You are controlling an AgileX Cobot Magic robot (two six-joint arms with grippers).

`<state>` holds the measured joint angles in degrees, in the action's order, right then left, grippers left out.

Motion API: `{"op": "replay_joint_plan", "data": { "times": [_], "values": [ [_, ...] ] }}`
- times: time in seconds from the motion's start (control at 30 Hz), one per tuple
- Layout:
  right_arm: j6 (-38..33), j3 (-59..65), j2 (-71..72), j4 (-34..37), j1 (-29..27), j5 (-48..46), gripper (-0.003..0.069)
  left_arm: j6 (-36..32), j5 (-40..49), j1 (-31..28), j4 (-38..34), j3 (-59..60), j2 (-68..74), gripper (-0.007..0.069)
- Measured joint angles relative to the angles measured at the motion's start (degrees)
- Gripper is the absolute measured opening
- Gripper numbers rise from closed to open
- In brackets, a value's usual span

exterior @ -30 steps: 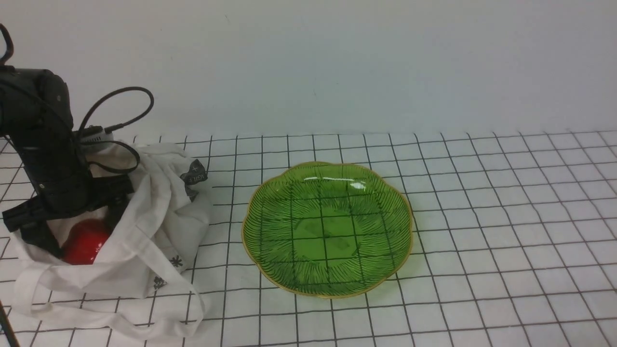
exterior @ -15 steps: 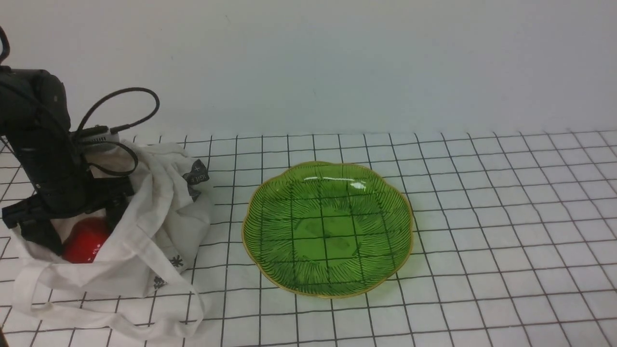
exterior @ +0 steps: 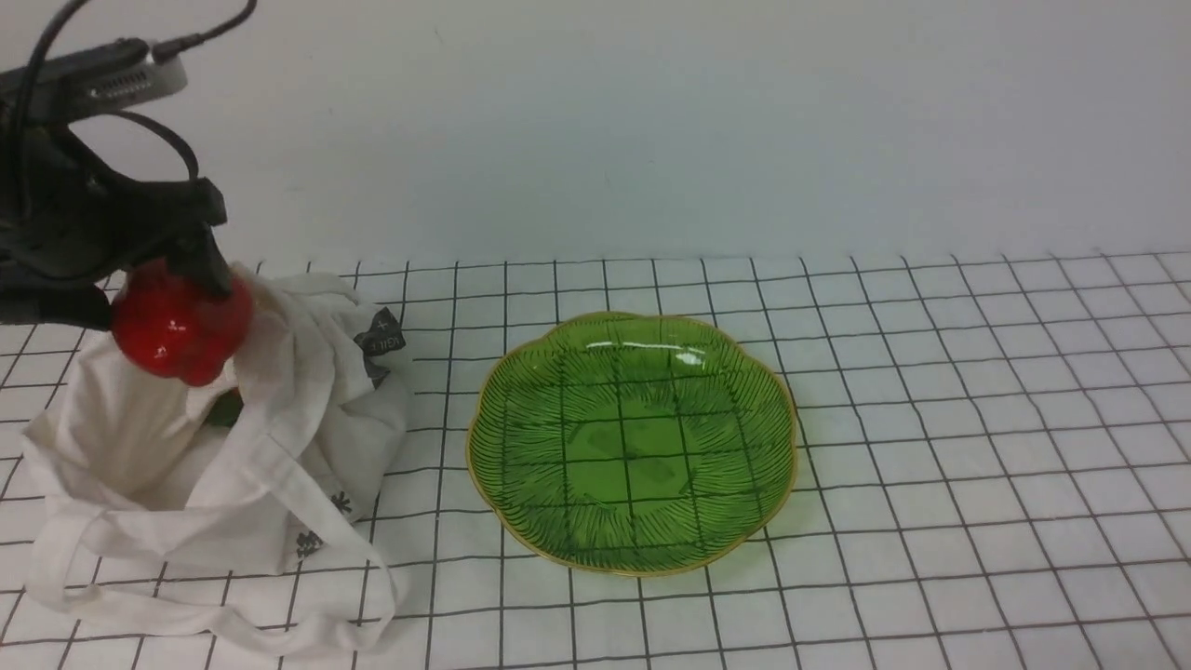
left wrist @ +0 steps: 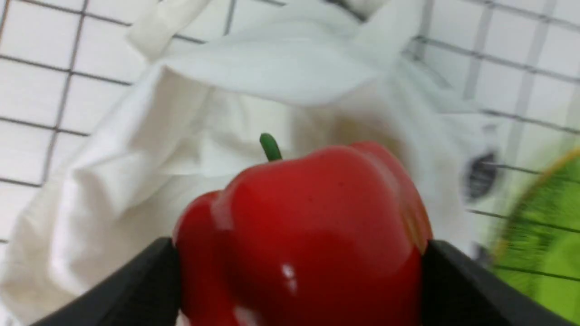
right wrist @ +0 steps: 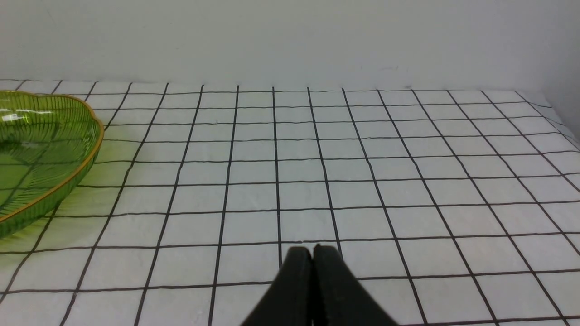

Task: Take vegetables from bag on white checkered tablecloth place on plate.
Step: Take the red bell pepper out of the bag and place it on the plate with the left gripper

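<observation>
Presently, left hand (left wrist: 294, 276): red pepper (exterior: 180, 324) is being gripped above bag (exterior: 279, 437).
Right hand (right wrist: 311, 251): is being held closed, empty.

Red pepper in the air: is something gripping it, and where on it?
Yes. The left gripper clamps the red bell pepper by its two opposite sides, stem free. The right gripper is shut on nothing.

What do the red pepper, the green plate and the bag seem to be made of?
Red pepper: probably plastic, very glossy; it shows sharp highlights and a uniform colour. Green plate: translucent glass or clear plastic, ribbed, gold-edged; the tablecloth grid shows through it. Bag: soft off-white cloth, matte; it folds and sags.
</observation>
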<state>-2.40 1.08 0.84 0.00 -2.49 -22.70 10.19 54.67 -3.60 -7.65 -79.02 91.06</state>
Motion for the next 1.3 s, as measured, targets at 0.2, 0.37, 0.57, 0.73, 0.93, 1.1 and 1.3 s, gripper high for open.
{"op": "replay_joint_plan", "data": {
  "times": [0.2, 0.37, 0.57, 0.73, 0.93, 1.1, 1.3],
  "values": [
    [0.0, 0.0, 0.0, 0.0, 0.0, 0.0, -0.0016, -10.19, -2.69, 9.66, -10.75, 0.0, -2.22, 0.0614],
    [0.0, 0.0, 0.0, 0.0, 0.0, 0.0, -0.0016, -15.92, -7.41, 19.2, -14.74, 0.0, 3.11, 0.0614],
    [0.0, 0.0, 0.0, 0.0, 0.0, 0.0, -0.0016, -17.39, -13.58, 24.19, -14.7, 0.11, 12.36, 0.0612],
    [0.0, 0.0, 0.0, 0.0, 0.0, 0.0, -0.0016, -17.39, -16.83, 25.72, -14.76, 0.11, 17.54, 0.0612],
    [0.0, 0.0, 0.0, 0.0, 0.0, 0.0, -0.0016, -16.46, -17.32, 25.95, -14.94, 0.11, 20.32, 0.0622],
    [0.0, 0.0, 0.0, 0.0, 0.0, 0.0, -0.0016, -16.1, -16.72, 25.95, -14.94, 0.11, 19.75, 0.0669],
    [0.0, 0.0, 0.0, 0.0, 0.0, 0.0, -0.0016, -15.87, -15.68, 25.95, -14.94, 0.11, 16.83, 0.067]
  ]
}}
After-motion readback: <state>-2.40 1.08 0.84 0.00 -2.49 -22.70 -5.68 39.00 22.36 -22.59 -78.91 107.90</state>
